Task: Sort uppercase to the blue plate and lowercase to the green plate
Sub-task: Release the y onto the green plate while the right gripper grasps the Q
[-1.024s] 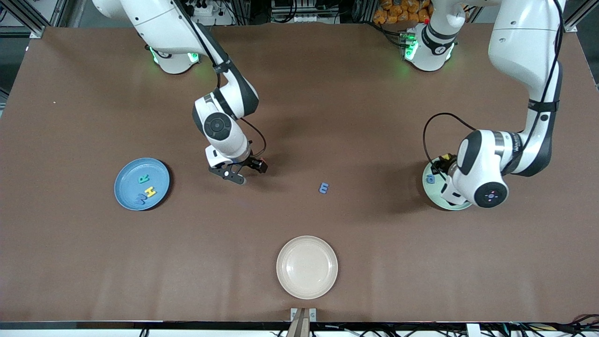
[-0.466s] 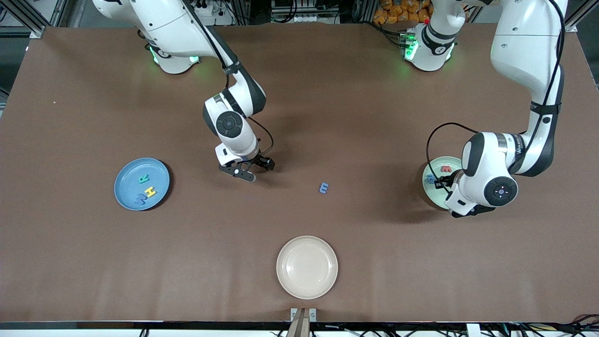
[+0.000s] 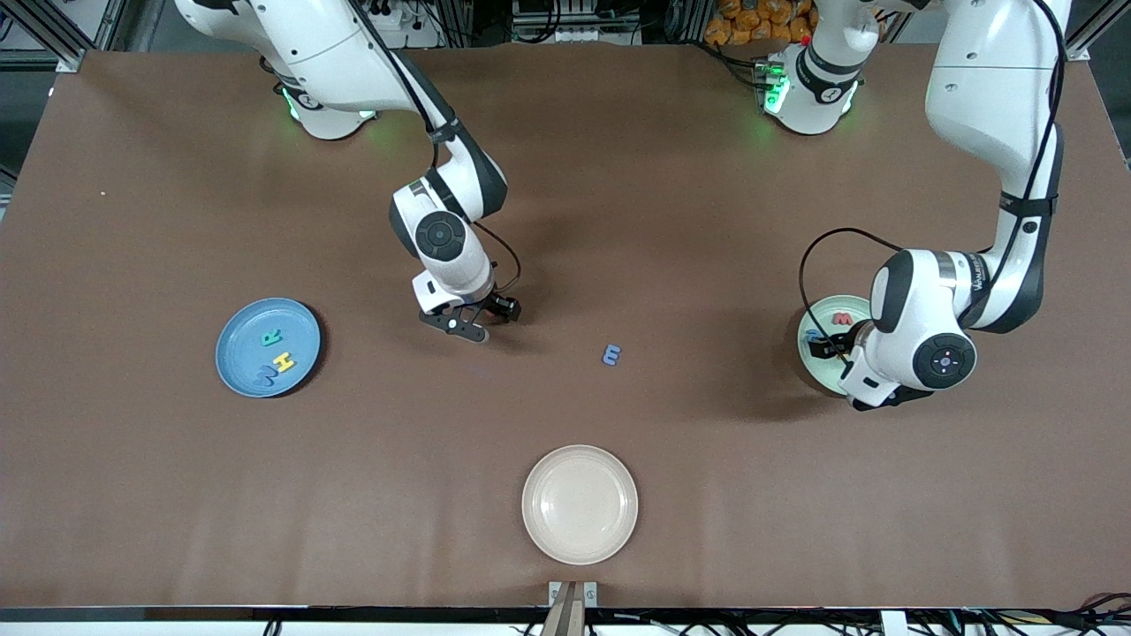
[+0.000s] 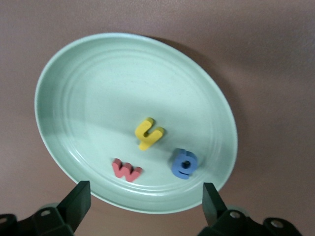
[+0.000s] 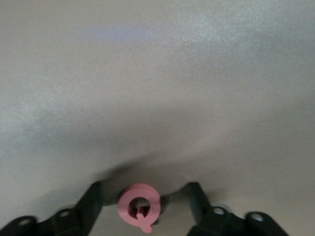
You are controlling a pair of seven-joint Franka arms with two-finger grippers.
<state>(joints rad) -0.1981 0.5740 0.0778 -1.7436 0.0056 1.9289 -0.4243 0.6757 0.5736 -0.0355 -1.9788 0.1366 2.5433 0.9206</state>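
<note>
The red Q [image 5: 139,206] lies flat on the desk, toward the right arm's end from the blue m [image 3: 611,355]. It sits squarely between the right gripper's [image 3: 477,320] fingers [image 5: 93,199], which stand spread with a gap on each side, so closing should pinch it. The left gripper [image 4: 145,189] is moving, spread wide, over the green plate [image 4: 74,88], toward the left arm's end from that m.

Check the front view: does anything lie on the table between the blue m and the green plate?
No. Between the blue m and the green plate the front view shows only bare brown table.
</note>
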